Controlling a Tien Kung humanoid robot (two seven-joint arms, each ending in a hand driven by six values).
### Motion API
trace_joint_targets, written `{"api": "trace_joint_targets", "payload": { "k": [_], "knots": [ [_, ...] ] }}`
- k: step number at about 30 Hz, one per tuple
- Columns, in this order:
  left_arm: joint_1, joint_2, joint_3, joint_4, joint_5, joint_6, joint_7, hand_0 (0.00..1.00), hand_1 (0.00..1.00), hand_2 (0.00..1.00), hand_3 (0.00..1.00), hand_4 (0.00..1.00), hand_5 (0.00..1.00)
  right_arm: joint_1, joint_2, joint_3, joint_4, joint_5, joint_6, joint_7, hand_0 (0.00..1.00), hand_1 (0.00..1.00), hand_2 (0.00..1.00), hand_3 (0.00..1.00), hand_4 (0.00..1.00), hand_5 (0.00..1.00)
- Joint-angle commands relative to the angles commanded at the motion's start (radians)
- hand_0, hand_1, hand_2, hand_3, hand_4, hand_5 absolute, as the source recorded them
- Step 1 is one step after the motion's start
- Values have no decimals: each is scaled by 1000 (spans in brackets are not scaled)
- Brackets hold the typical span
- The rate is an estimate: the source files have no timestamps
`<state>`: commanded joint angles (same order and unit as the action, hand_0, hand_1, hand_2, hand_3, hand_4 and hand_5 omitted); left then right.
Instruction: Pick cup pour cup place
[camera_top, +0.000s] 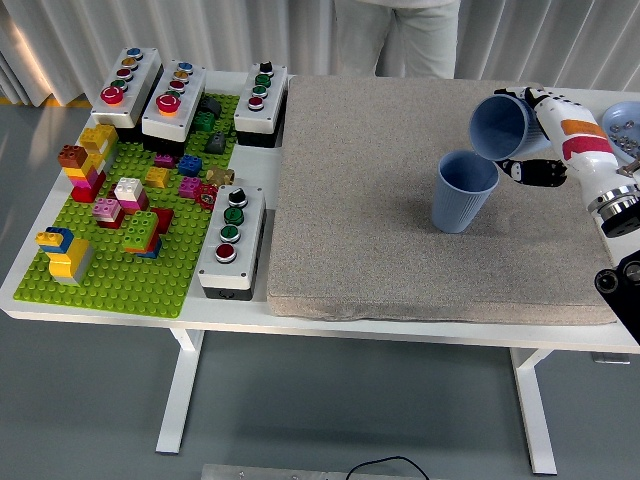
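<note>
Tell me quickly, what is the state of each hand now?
Left hand: not in view.
Right hand: closed on the tilted blue cup, above the standing cup.

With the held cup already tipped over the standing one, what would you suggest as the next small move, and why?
Probably tilt the held cup back upright. The right hand has it tipped on its side, mouth down-left, just above and right of the standing cup on the grey mat. Whether anything is pouring cannot be seen, so righting it before setting it down seems sensible.
</note>
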<state>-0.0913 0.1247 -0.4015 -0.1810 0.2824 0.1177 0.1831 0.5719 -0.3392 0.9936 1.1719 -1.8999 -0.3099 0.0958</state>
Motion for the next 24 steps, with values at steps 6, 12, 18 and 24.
{"api": "trace_joint_targets", "payload": {
  "k": [6, 12, 18, 24],
  "knots": [
    [1, 0, -1, 0, 2, 0, 1, 727, 779, 823, 690, 506, 948, 0, -1, -11, 1, 3, -10, 6, 804, 636, 531, 568, 635, 40],
    [4, 0, -4, 0, 4, 0, 2, 727, 780, 823, 691, 506, 948, 1, -7, -29, 1, -3, -20, 5, 811, 636, 531, 565, 627, 29],
    [5, 1, -4, -1, 5, 0, 2, 727, 780, 823, 691, 506, 948, 7, -11, -50, -10, 8, -34, 19, 812, 635, 530, 566, 622, 26],
    [5, 1, -4, -1, 5, 0, 2, 726, 781, 823, 691, 507, 948, 13, -17, -62, -17, 19, -42, 31, 814, 634, 529, 559, 619, 20]
  ]
}}
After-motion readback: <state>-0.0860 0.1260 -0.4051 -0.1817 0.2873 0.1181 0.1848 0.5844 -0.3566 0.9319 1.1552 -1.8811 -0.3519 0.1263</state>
